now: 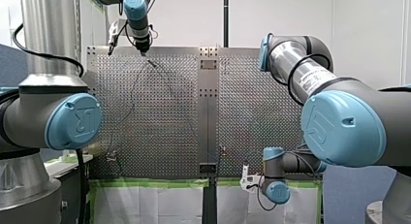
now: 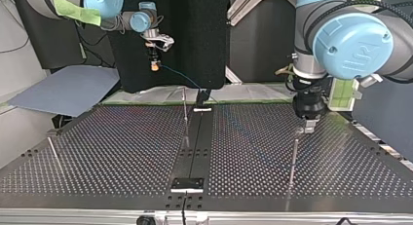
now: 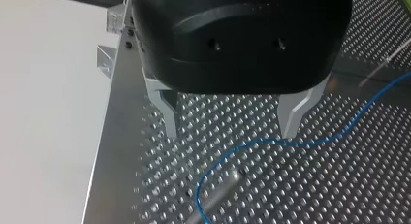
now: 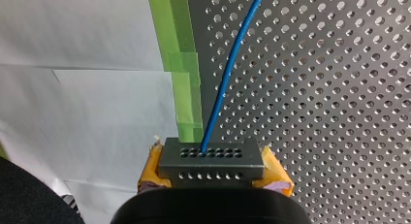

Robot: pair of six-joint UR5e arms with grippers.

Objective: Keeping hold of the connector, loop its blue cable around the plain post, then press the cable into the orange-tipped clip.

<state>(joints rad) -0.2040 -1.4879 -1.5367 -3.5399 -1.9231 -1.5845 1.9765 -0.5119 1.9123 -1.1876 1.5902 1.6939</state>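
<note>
My right gripper (image 4: 211,162) has yellow pads (image 4: 276,178) and is shut on a grey connector (image 4: 211,156) with rows of holes. The blue cable (image 4: 228,78) leaves the connector's face and runs out over the perforated plate. In the top view my right gripper (image 2: 155,63) hangs off the table's far edge, with the cable (image 2: 182,79) trailing toward the middle post (image 2: 185,115). My left gripper (image 3: 231,131) is open with nothing between its metal fingers (image 3: 169,118). The cable (image 3: 271,142) curves ahead of them beside a blurred metal post (image 3: 218,200). In the top view, my left gripper (image 2: 308,126) sits just above a thin post (image 2: 293,159).
Another thin post (image 2: 53,154) leans at the top view's left. A black strip (image 2: 195,137) with small brackets splits the perforated table down its middle. Green tape (image 4: 181,73) and white paper (image 4: 87,88) border the table edge near my right gripper. A grey-blue sheet (image 2: 68,91) lies off the table.
</note>
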